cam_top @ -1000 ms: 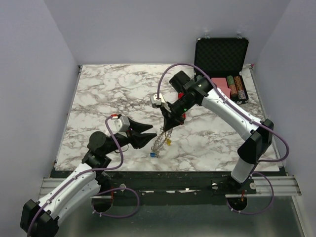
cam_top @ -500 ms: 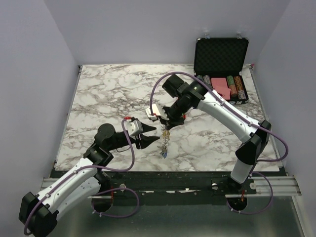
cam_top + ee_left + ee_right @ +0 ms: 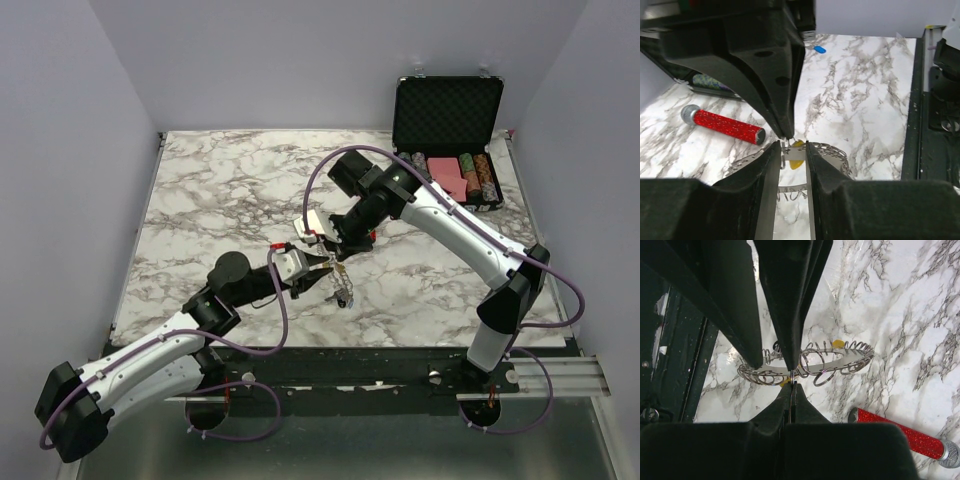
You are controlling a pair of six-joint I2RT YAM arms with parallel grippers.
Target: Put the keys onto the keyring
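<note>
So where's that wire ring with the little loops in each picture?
Top external: the keyring is just below the picture's centre.
Left wrist: the keyring is at bottom centre.
Right wrist: the keyring stretches across the middle.
Shared landmark: the red cylinder nearby, mostly hidden in top external.

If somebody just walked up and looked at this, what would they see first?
In the middle of the marble table, the right tool pinches a spiky wire keyring while the left tool comes nose to nose with it, straddling a yellow key. Next comes the sparkly red stick lying just beside them. After that, the open black case of chips at the back right corner.
</note>
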